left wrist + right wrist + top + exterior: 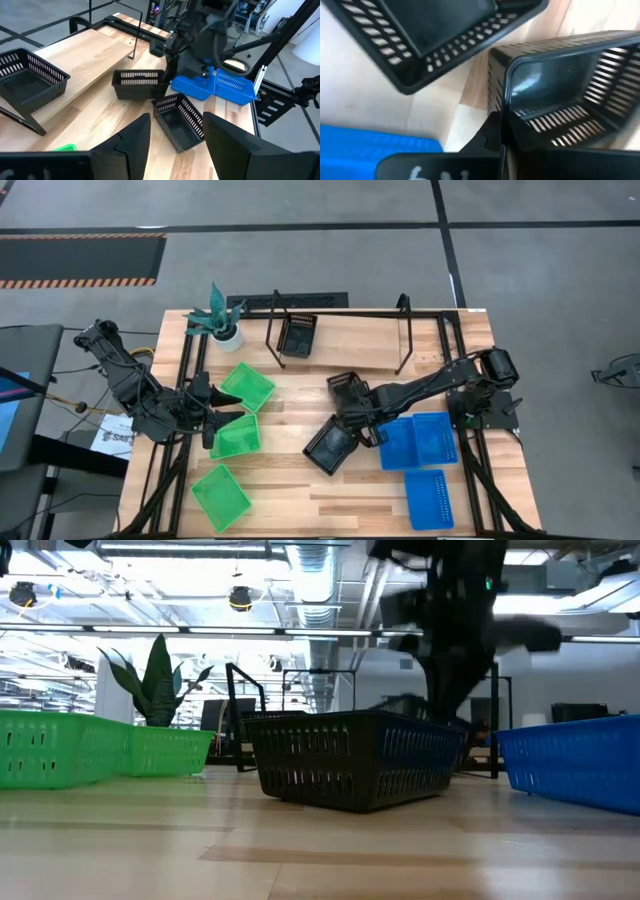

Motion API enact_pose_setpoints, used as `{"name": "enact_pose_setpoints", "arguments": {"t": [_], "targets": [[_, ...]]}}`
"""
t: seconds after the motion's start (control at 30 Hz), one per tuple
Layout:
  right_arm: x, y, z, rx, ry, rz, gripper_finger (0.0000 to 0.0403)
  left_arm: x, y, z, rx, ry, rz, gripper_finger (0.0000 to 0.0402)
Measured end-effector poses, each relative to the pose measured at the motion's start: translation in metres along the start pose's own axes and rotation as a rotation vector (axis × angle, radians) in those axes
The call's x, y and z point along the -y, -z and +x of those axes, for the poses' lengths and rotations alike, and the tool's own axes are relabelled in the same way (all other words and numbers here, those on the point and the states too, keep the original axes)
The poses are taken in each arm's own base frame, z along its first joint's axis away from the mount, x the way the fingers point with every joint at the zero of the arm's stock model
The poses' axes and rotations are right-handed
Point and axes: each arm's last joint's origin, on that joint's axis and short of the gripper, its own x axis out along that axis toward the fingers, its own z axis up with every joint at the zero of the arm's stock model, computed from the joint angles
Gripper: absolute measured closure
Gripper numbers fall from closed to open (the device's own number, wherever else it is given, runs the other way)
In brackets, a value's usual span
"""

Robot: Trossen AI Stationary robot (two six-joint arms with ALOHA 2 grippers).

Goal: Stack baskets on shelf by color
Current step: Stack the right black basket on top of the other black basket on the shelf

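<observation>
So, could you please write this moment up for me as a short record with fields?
shelf: one black basket on its board
right gripper: shut on the rim of a black basket at the table's middle
third black basket: on the table beside it
left gripper: open, over the green baskets
blue baskets: three on the table's right side
plant: back left corner

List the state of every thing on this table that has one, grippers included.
Right gripper: shut on the rim of a black perforated plastic basket.
Second black basket: loose on the table, beside the gripped one.
Third black basket: upright on the black metal-rod shelf.
Green plastic baskets: on the table, unstacked.
Blue plastic baskets: on the table, unstacked.
Left gripper: open, empty, near the green baskets.
</observation>
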Motion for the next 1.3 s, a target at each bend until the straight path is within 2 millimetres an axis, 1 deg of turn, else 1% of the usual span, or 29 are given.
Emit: {"name": "enact_pose_setpoints", "arguments": {"t": [0.17, 0.27, 0.33, 0.4, 0.5, 0.6, 0.7, 0.8, 0.87, 0.97, 1.07, 1.13, 1.17, 1.3], "targets": [[0.004, -0.018, -0.035, 0.070, 0.008, -0.012, 0.0398, 0.000, 0.000, 0.000, 0.000, 0.000, -0.001, 0.0232], [0.015, -0.028, -0.056, 0.138, 0.064, 0.008, 0.0396, 0.000, 0.000, 0.000, 0.000, 0.000, 0.001, 0.0232], [0.026, -0.033, -0.066, 0.173, 0.112, 0.028, 0.0397, 0.000, 0.000, 0.000, -0.001, -0.001, 0.003, 0.0232], [0.041, -0.036, -0.073, 0.200, 0.206, 0.081, 0.0399, 0.000, 0.000, 0.000, -0.001, -0.001, 0.002, 0.0232], [0.071, -0.042, -0.079, 0.303, 0.308, 0.218, 0.0399, 0.000, 0.000, 0.000, -0.001, -0.001, 0.003, 0.0232], [0.102, -0.047, -0.077, 0.410, 0.359, 0.329, 0.0398, -0.001, 0.001, 0.000, -0.004, -0.004, 0.008, 0.0232], [0.132, -0.045, -0.079, 0.493, 0.410, 0.431, 0.0398, -0.001, 0.001, 0.000, -0.008, -0.008, 0.014, 0.0232], [0.154, -0.039, -0.080, 0.547, 0.437, 0.547, 0.0398, -0.002, 0.002, 0.000, -0.012, -0.012, 0.021, 0.0232], [0.166, -0.036, -0.079, 0.575, 0.442, 0.593, 0.0396, -0.002, 0.002, 0.000, -0.014, -0.014, 0.025, 0.0232], [0.177, -0.034, -0.081, 0.632, 0.430, 0.617, 0.0396, -0.002, 0.002, 0.000, -0.014, -0.015, 0.025, 0.0232], [0.182, -0.044, -0.070, 0.681, 0.424, 0.622, 0.0398, -0.002, 0.002, 0.000, -0.013, -0.014, 0.025, 0.0232], [0.181, -0.047, -0.057, 0.625, 0.408, 0.608, 0.0396, -0.002, 0.002, 0.000, -0.013, -0.015, 0.025, 0.0232], [0.184, -0.051, -0.053, 0.618, 0.405, 0.609, 0.0395, -0.002, 0.002, 0.000, -0.013, -0.015, 0.025, 0.0232], [0.194, -0.068, -0.044, 0.535, 0.388, 0.596, 0.0392, -0.002, 0.002, 0.000, -0.015, -0.017, 0.024, 0.0232]]}}
